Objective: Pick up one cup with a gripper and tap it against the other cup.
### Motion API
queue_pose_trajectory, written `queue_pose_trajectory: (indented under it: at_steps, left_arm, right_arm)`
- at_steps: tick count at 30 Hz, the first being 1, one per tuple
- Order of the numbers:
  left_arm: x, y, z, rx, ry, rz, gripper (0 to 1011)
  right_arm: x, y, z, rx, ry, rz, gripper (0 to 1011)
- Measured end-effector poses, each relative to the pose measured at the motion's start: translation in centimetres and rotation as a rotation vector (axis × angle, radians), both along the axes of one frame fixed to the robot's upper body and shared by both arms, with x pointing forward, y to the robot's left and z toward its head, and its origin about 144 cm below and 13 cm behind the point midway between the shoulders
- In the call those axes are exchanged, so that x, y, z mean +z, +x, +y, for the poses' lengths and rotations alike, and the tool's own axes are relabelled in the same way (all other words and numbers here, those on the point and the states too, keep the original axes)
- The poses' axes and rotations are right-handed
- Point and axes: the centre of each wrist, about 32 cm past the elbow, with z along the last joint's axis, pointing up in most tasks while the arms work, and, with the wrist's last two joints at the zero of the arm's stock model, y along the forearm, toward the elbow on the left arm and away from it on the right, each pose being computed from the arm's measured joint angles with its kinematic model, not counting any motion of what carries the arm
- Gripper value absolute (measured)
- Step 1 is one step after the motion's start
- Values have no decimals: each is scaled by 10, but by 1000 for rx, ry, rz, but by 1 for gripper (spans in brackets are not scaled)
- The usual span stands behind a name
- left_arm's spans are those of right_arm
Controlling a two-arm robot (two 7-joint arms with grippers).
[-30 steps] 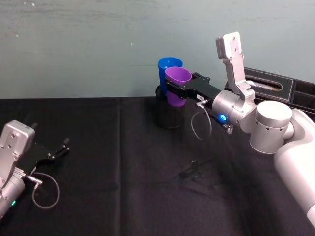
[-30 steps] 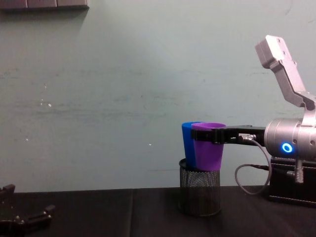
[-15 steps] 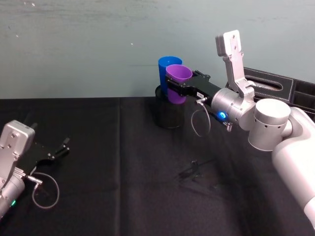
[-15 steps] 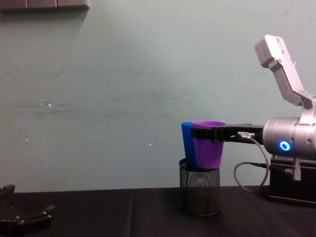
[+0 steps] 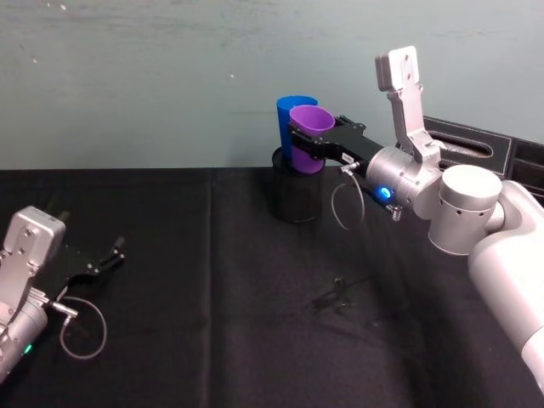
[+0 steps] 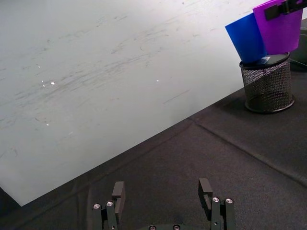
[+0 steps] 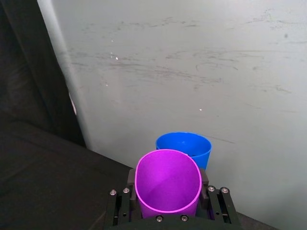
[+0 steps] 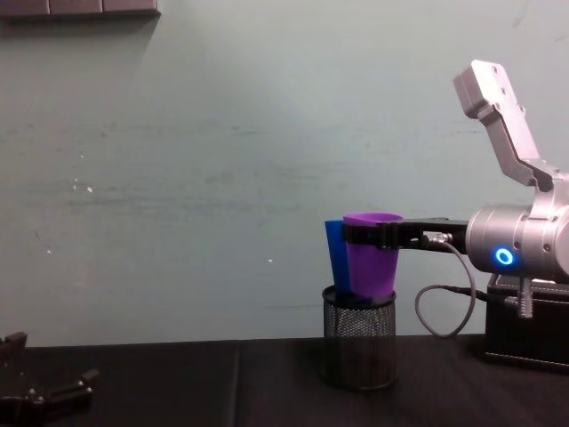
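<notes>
Clenched on the purple cup, the right claw has lifted it slightly against the blue cup just beyond. Tap likely made; the left claw idles released, well apart.

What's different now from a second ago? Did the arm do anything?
The right gripper, shut on the purple cup, lifted it slightly, beside the blue cup. The blue cup stayed on the mesh pen holder; the left gripper stayed parked, open, low on the left.
</notes>
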Motion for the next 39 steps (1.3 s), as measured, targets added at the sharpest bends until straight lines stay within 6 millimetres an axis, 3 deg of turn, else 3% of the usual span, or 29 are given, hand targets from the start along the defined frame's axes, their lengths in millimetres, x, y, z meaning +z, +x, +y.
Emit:
queue_pose_trajectory:
  at_steps: [39]
  left_arm:
    - [0,0,0,0,0,0,1000]
  right_arm:
    - [0,1,0,2,0,1,715]
